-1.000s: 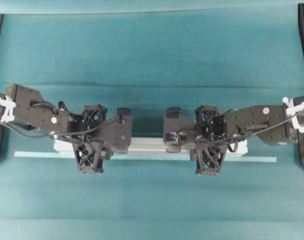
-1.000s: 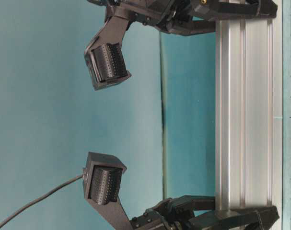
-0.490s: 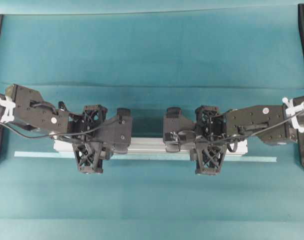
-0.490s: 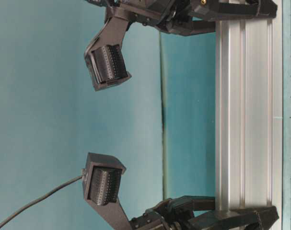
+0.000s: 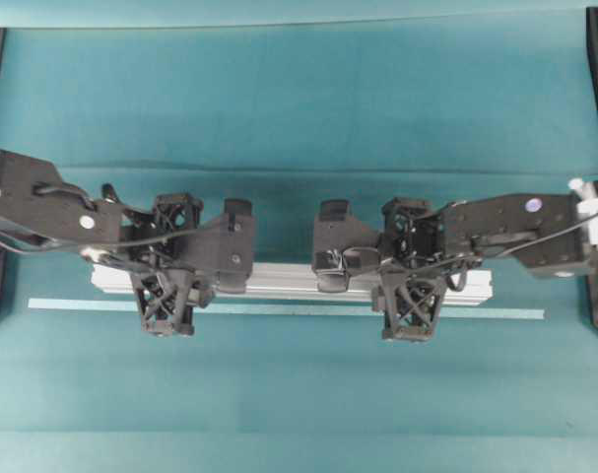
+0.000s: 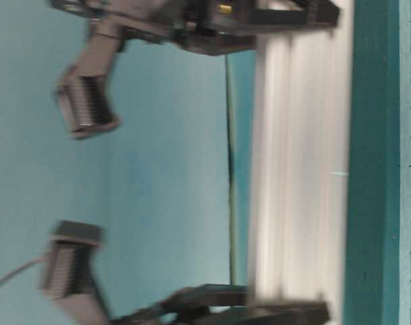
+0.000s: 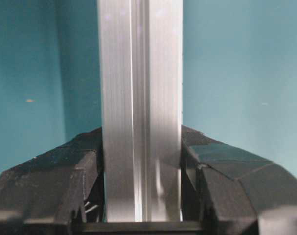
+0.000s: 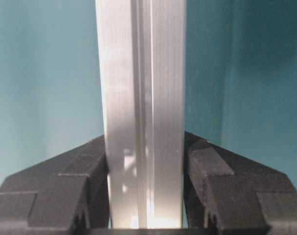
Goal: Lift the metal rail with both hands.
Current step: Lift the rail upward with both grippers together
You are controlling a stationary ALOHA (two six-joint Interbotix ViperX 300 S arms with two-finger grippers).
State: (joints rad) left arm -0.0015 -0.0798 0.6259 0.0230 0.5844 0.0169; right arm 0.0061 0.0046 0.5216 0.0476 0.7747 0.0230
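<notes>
The metal rail, stiff and probably slick, hangs apparently just above the teal table, clamped near each end by the left gripper and the right gripper, beside a pale strip.

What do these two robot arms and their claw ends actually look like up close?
Both arms are matte black and boxy. Each end effector, left and right, has an open lattice frame and blunt, wedge-shaped fingers. Thin black cables loop along the links, white clips bind them near the outer ends, and each forearm carries a small pale round dot.
</notes>
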